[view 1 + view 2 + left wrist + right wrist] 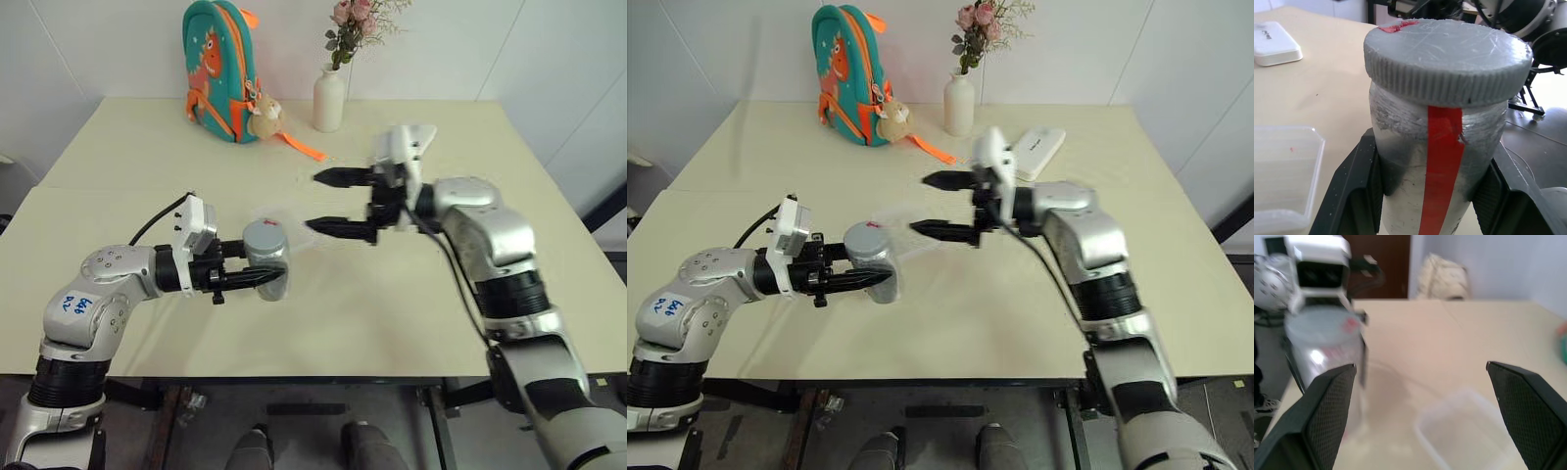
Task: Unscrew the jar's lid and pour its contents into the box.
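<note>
My left pincer (257, 279) is pinching the small clear cylindrical jar (266, 262) with its ribbed grey screw lid (1447, 46) on, above the beige tabletop (372, 304), near the clear plastic box (1469, 431), while my right pincer (333, 203) hangs spread wide just beside it.

Staged test room with home-like props — a plain cream surface (392, 294) set against bare white walls (108, 44), carrying a teal child's backpack (220, 69), a white vase (329, 100) of pink flowers and a white case (1036, 152).
</note>
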